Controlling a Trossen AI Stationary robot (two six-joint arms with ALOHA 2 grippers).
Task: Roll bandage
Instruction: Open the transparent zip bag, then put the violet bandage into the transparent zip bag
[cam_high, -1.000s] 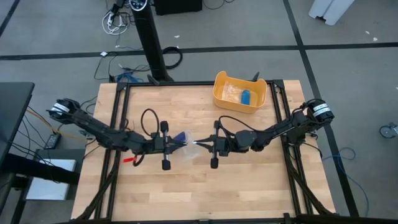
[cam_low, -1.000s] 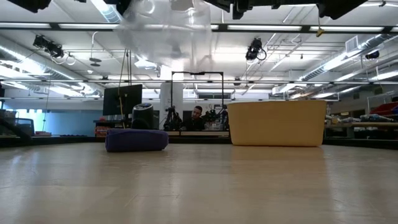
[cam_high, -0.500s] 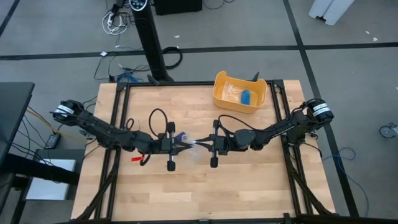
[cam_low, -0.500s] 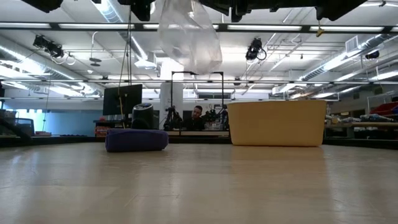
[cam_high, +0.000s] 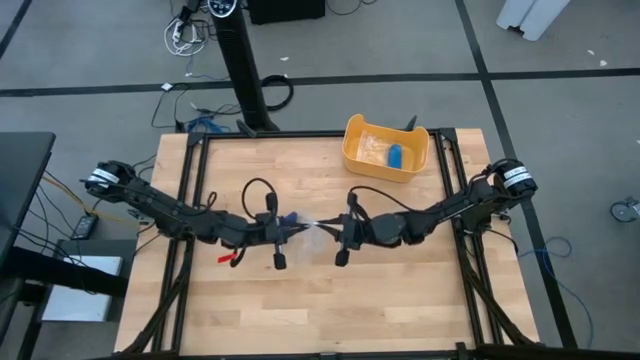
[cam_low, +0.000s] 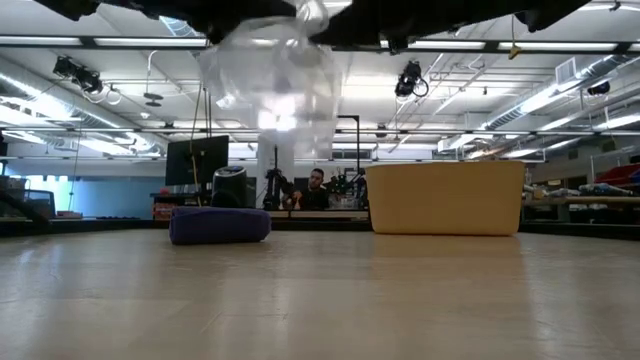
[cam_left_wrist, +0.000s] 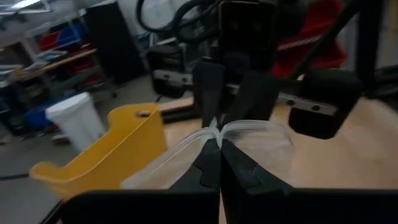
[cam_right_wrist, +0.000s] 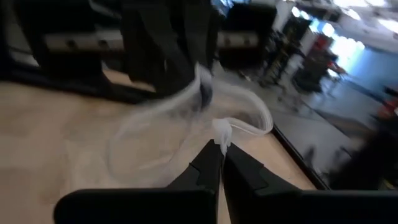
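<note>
At the centre of the high view, the left gripper (cam_high: 287, 228) and right gripper (cam_high: 327, 229) each pinch the clear wrapper (cam_low: 268, 85) aloft. The bandage (cam_low: 219, 224), a short roll, probably lies on the table (cam_high: 400, 300) below, nearer the left gripper.

Wood table (cam_high: 330, 310), light planks, black frame rails along L, R and far edges. On it: yellow tub (cam_high: 360, 155) at far right, flat on the top, seen as a tan box (cam_low: 445, 198) in low view; blue bandage (cam_low: 220, 224) lying on the surface left of the tub, apart from it, approx mid-table.
</note>
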